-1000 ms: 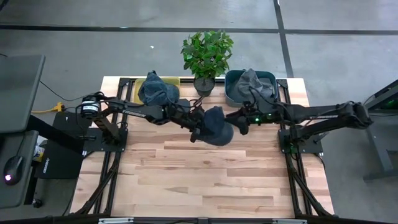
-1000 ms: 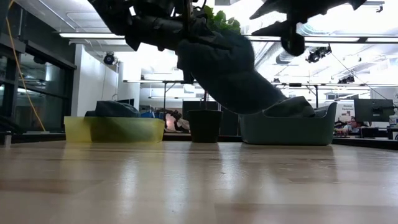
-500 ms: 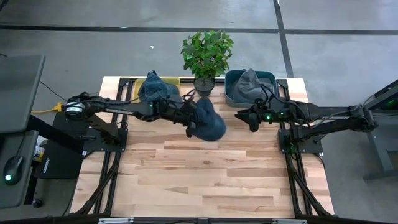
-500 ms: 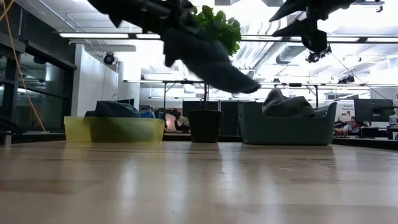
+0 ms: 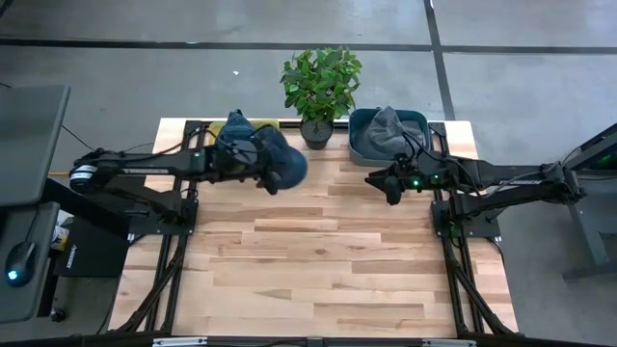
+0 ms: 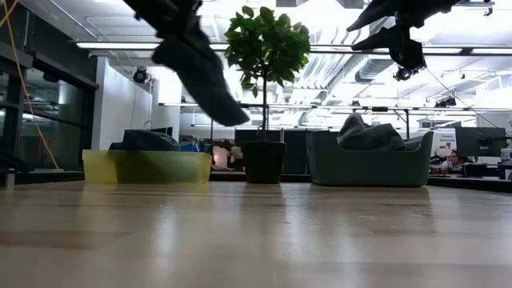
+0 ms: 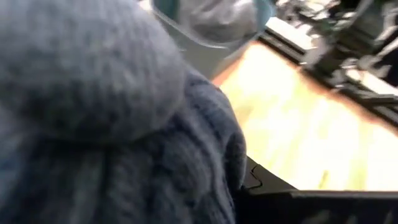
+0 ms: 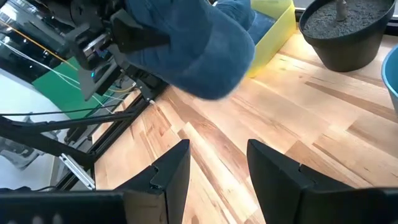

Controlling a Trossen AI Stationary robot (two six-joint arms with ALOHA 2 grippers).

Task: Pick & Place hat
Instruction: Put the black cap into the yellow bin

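High view: blue hat (image 5: 280, 165) in left gripper (image 5: 253, 164), no legible writing.

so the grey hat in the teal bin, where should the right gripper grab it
Probably the raised peak of the grey hat, coming straight down. It is bunched up and pokes above the teal bin rim in the low view, so the walls rule out a side approach. The right gripper hangs open beside the bin; the left gripper holds the blue hat.
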